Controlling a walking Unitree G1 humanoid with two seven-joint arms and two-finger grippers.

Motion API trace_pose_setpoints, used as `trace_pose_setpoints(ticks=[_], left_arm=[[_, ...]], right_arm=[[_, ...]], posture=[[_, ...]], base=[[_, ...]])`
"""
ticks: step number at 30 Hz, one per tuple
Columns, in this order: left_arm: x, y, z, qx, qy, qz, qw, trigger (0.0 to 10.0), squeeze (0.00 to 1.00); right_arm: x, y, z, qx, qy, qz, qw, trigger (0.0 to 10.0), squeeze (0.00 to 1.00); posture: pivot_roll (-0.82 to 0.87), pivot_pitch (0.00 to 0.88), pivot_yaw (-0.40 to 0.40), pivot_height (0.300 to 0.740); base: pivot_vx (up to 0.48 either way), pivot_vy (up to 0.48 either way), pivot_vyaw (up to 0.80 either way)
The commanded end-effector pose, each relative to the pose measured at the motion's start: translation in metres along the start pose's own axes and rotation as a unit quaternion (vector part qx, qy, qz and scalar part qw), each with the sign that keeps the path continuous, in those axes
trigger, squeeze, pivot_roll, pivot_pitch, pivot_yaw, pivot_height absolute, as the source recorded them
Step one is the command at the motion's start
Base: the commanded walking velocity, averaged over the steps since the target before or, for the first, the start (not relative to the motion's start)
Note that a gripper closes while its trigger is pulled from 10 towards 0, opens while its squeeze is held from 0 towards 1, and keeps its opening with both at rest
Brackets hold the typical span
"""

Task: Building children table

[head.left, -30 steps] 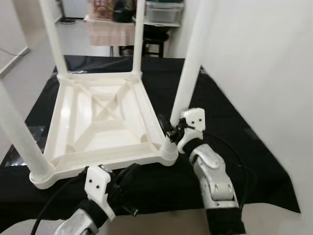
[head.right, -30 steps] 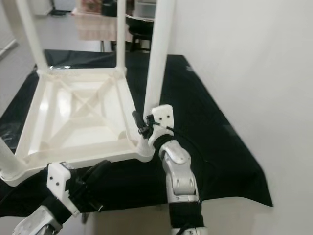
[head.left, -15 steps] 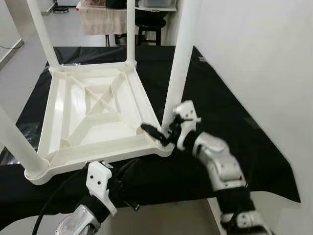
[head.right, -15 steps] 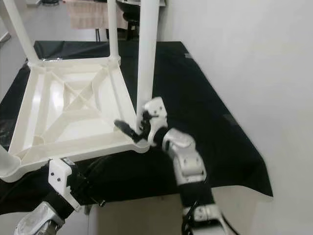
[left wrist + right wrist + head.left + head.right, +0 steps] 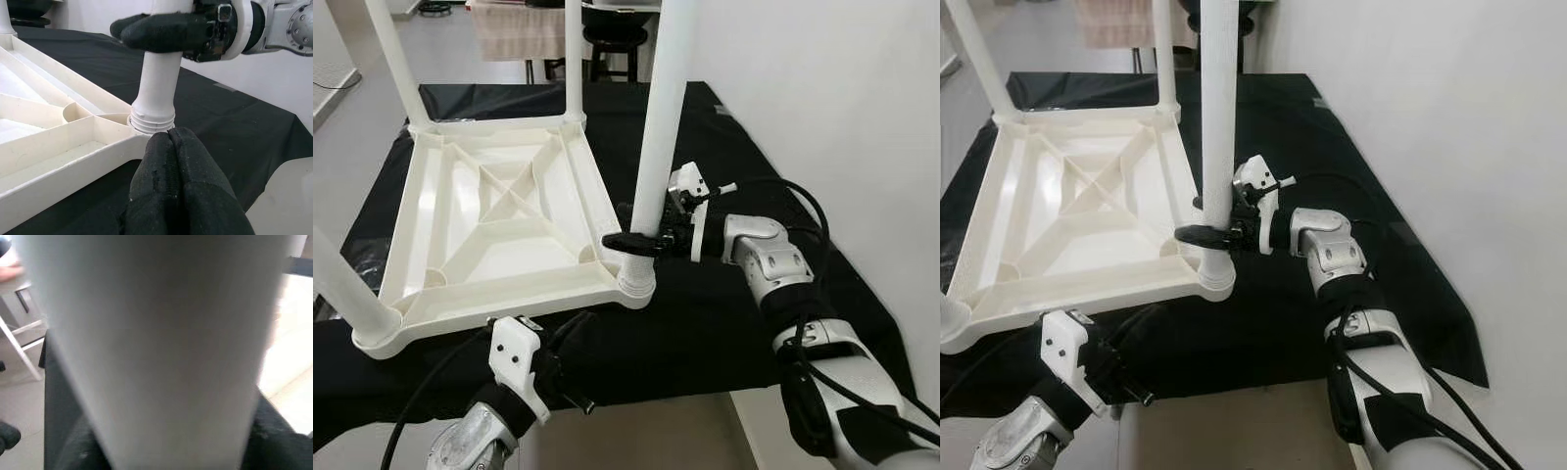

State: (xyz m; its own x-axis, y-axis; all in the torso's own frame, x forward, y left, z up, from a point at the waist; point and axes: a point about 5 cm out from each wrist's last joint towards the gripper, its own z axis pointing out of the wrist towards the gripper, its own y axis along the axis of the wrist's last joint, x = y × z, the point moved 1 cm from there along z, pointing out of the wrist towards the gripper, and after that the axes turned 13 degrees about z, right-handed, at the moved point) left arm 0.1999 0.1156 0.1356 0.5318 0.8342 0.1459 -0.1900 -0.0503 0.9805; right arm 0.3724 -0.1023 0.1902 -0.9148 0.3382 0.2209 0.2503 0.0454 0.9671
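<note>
Your right hand (image 5: pixel 636 238) is wrapped around the near-right leg (image 5: pixel 656 137), centre of the frame, so that corner's blocked. The upturned tabletop (image 5: pixel 499 230) hogs the left and middle of the desk (image 5: pixel 744 323), legs poking up at its corners. Open black cloth runs down the right side, wall beyond. Left hand (image 5: pixel 181 191) sits pinched together right under the near edge.

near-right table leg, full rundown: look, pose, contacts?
The leg is a smooth white plastic-looking tube, upright, running out of the top of the head views. Its threaded foot sits in the corner socket of the upturned white table on black cloth; some thread shows above the socket. The right tool clamps it just above the base. The left tool is shut, close below that corner.
</note>
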Motion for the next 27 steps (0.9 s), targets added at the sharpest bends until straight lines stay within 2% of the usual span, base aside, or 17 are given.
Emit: trace_pose_setpoints(ticks=[1, 7, 10, 12, 15, 16, 17, 18, 19, 20, 21, 22, 23, 24, 25, 27], left_arm=[[-0.002, -0.003, 0.0, 0.007, -0.002, -0.002, 1.0, 10.0, 0.0], [-0.003, -0.003, 0.001, 0.006, -0.002, -0.002, 1.0, 10.0, 0.0], [-0.005, -0.001, 0.0, 0.004, -0.001, -0.003, 1.0, 10.0, 0.0], [-0.005, 0.0, -0.001, 0.003, -0.001, -0.004, 1.0, 10.0, 0.0], [-0.005, 0.001, -0.001, 0.003, -0.001, -0.004, 1.0, 10.0, 0.0], [-0.005, 0.001, -0.002, 0.003, -0.002, -0.004, 1.0, 10.0, 0.0], [-0.005, 0.001, -0.002, 0.003, -0.002, -0.004, 1.0, 10.0, 0.0], [-0.004, 0.002, -0.003, 0.003, -0.002, -0.005, 1.0, 10.0, 0.0], [-0.003, 0.002, -0.004, 0.002, -0.002, -0.005, 1.0, 10.0, 0.0], [-0.003, 0.002, -0.005, 0.003, -0.002, -0.005, 1.0, 10.0, 0.0], [-0.002, 0.002, -0.005, 0.003, -0.002, -0.005, 1.0, 10.0, 0.0], [-0.002, 0.002, -0.005, 0.003, -0.002, -0.005, 1.0, 10.0, 0.0], [-0.002, 0.002, -0.005, 0.003, -0.001, -0.004, 1.0, 10.0, 0.0], [-0.002, 0.002, -0.005, 0.003, -0.001, -0.004, 1.0, 10.0, 0.0], [-0.002, 0.002, -0.004, 0.004, -0.001, -0.004, 1.0, 10.0, 0.0], [-0.002, 0.001, -0.004, 0.003, -0.002, -0.005, 1.0, 10.0, 0.0]], right_arm=[[0.001, 0.0, 0.005, 0.02, 0.001, -0.01, 1.0, 0.0, 0.0], [-0.004, -0.004, -0.002, 0.011, 0.002, 0.0, 1.0, 0.0, 0.0], [-0.017, -0.011, -0.027, -0.009, -0.071, -0.022, 0.997, 0.0, 0.0], [-0.02, -0.016, -0.04, -0.017, -0.118, -0.031, 0.992, 0.0, 0.0], [-0.019, -0.018, -0.043, -0.018, -0.13, -0.034, 0.991, 0.0, 0.0], [-0.012, -0.027, -0.04, -0.024, -0.176, -0.034, 0.983, 0.0, 0.0], [-0.012, -0.027, -0.04, -0.024, -0.176, -0.034, 0.983, 0.0, 0.0], [-0.009, -0.033, -0.037, -0.072, -0.302, -0.01, 0.951, 0.0, 0.0], [0.002, -0.05, -0.038, -0.088, -0.405, 0.038, 0.909, 0.0, 0.0], [0.021, -0.067, -0.031, -0.094, -0.445, 0.057, 0.889, 0.0, 0.0], [0.033, -0.075, -0.025, -0.098, -0.453, 0.066, 0.884, 0.0, 0.0], [0.033, -0.075, -0.025, -0.098, -0.453, 0.066, 0.884, 0.0, 0.0], [0.041, -0.079, -0.012, -0.076, -0.418, 0.052, 0.904, 0.0, 0.0], [0.041, -0.079, -0.012, -0.076, -0.418, 0.052, 0.904, 0.0, 0.0], [0.043, -0.081, -0.004, -0.061, -0.392, 0.039, 0.917, 0.0, 0.0], [0.03, -0.072, -0.003, -0.078, -0.395, 0.043, 0.914, 0.0, 0.0]], posture=[[0.14, 0.051, -0.121, 0.74], [0.13, 0.055, -0.121, 0.74], [0.12, 0.074, -0.118, 0.74], [0.11, 0.082, -0.118, 0.74], [0.11, 0.082, -0.118, 0.74], [0.09, 0.089, -0.124, 0.74], [0.09, 0.089, -0.124, 0.74], [0.1, 0.097, -0.127, 0.74], [0.09, 0.108, -0.122, 0.74], [0.09, 0.106, -0.116, 0.74], [0.09, 0.104, -0.114, 0.74], [0.09, 0.104, -0.114, 0.74], [0.09, 0.095, -0.107, 0.74], [0.09, 0.095, -0.107, 0.74], [0.09, 0.095, -0.106, 0.74], [0.09, 0.089, -0.12, 0.74]], base=[[0.0, 0.0, 0.0], [0.0, 0.0, 0.0], [0.0, 0.0, 0.0], [0.0, 0.0, 0.0], [0.0, 0.0, 0.0], [0.0, 0.0, 0.0], [0.0, 0.0, 0.0], [0.0, 0.0, 0.0], [0.0, 0.0, 0.0], [0.0, 0.0, 0.0], [0.0, 0.0, 0.0], [0.0, 0.0, 0.0], [0.0, 0.0, 0.0], [0.0, 0.0, 0.0], [0.0, 0.0, 0.0], [0.0, 0.0, 0.0]])
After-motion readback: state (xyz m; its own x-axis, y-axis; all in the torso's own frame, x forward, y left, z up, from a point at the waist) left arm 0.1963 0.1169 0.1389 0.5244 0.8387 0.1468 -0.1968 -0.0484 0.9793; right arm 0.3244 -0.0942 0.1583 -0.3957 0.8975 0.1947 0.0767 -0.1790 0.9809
